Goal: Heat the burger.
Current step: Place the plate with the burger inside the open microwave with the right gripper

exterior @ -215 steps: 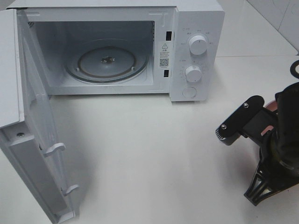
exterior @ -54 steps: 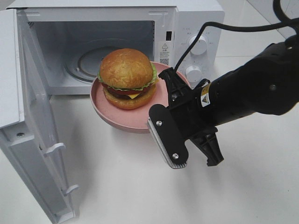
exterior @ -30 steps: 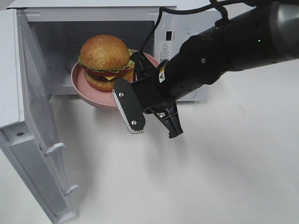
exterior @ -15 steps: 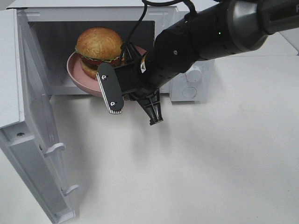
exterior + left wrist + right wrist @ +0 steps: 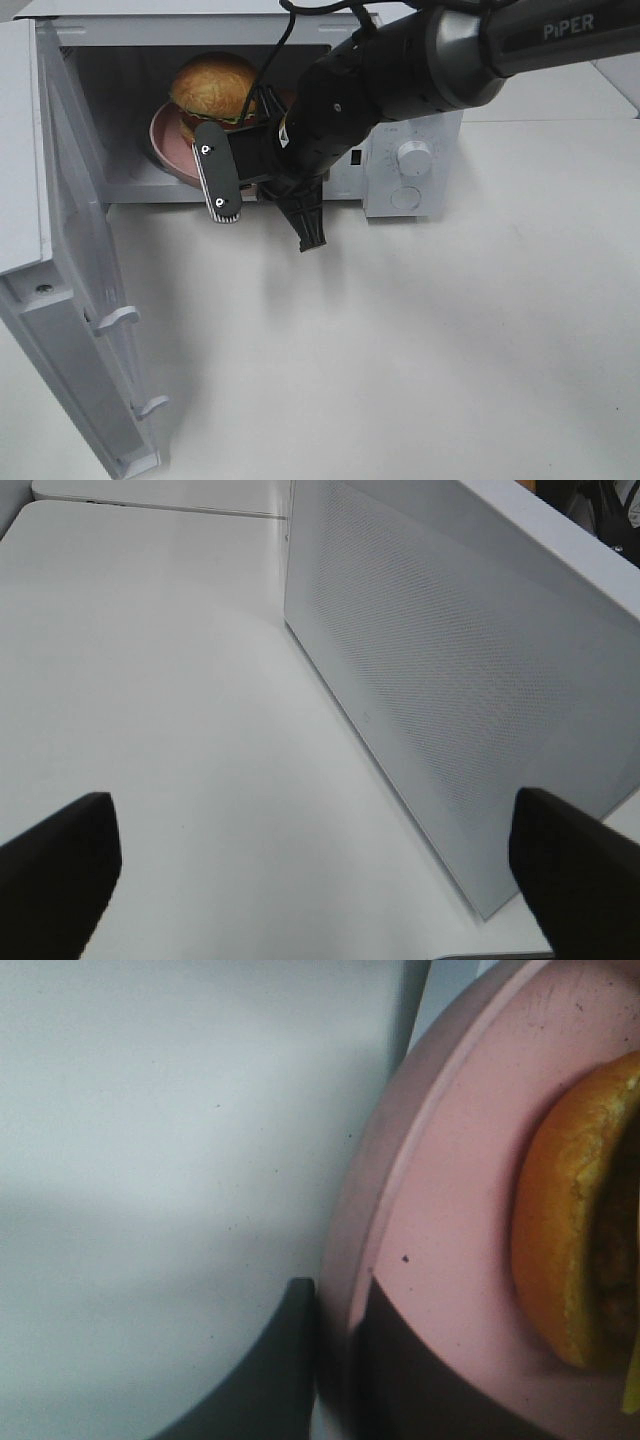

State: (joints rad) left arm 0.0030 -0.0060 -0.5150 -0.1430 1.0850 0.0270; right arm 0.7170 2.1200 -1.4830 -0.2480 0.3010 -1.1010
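One burger [image 5: 213, 85] on pink plate [image 5: 160, 135], right claw [image 5: 340, 1360] clamps rim; left claw [image 5: 318, 880] wide.

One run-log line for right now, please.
step: loading | right gripper: shut on rim of pink round plate | golden-bun burger: on plate, inside white microwave cavity | microwave door: open | left gripper: open, empty

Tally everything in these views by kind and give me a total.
microwave: 1
burger: 1
pink plate: 1
grippers: 2, the left gripper and the right gripper
Total: 5
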